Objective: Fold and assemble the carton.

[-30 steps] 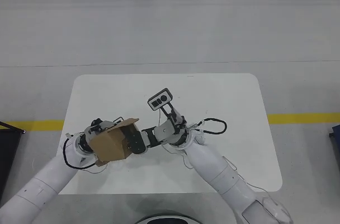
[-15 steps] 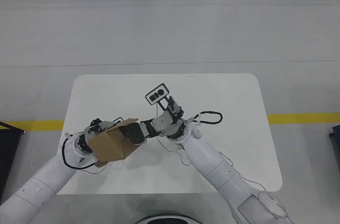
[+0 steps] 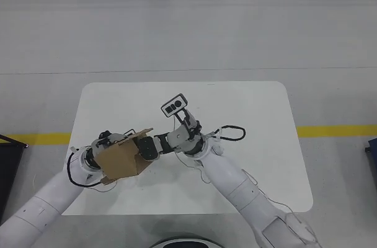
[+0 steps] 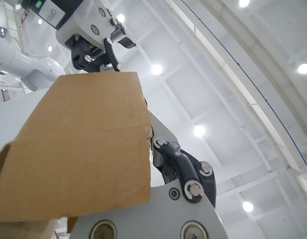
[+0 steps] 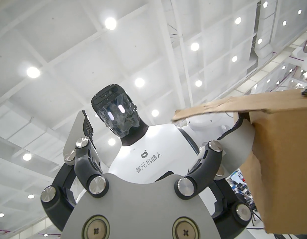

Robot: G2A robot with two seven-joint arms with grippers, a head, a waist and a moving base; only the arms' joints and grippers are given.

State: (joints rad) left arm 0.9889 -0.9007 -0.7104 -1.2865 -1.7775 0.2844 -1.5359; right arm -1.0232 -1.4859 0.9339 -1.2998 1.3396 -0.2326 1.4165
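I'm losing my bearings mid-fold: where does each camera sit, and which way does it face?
Top view: above the arms, looking down at the table; both arms, left gripper and right gripper both at the carton.
Left wrist view: on the left wrist, facing up; its own finger beside the carton, the right gripper beyond.
Right wrist view: on the right wrist, facing up; its spread fingers, one tucked under a carton flap.
Shared: the carton in all three; the right gripper in top and left wrist views.

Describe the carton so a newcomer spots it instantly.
Start at the white table, its left half nearer the robot. Between the left claw and the right claw is the carton. It is the only brown cardboard thing; all around it is white or black.
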